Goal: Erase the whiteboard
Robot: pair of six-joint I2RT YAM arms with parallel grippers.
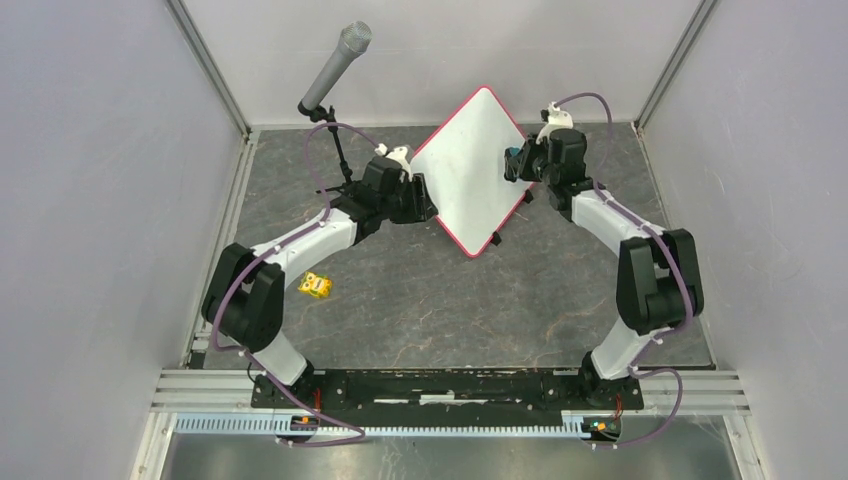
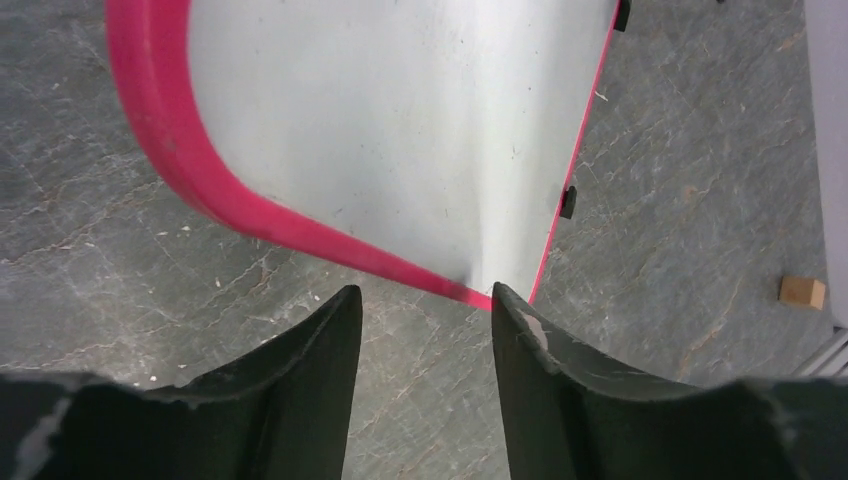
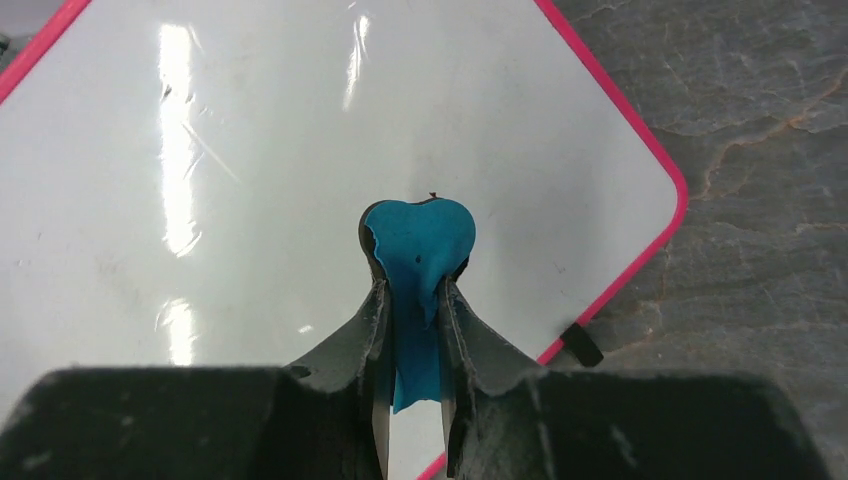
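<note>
The whiteboard [image 1: 470, 170] sits turned like a diamond at the middle back of the table, with a white face and a thin pink-red frame. My left gripper [image 1: 418, 197] is at its left edge. In the left wrist view this gripper [image 2: 425, 292] is open, with only floor between the fingers and the frame of the whiteboard [image 2: 400, 130] just past the tips. My right gripper [image 1: 517, 165] is at the board's right side. In the right wrist view it [image 3: 412, 285] is shut on a blue cloth [image 3: 420, 245] held over the whiteboard [image 3: 250, 150].
A grey microphone [image 1: 335, 65] on a black stand leans over the back left. A small yellow toy [image 1: 316, 285] lies by the left arm. A small wooden block [image 2: 803, 291] rests near the right wall. Grey walls enclose the table.
</note>
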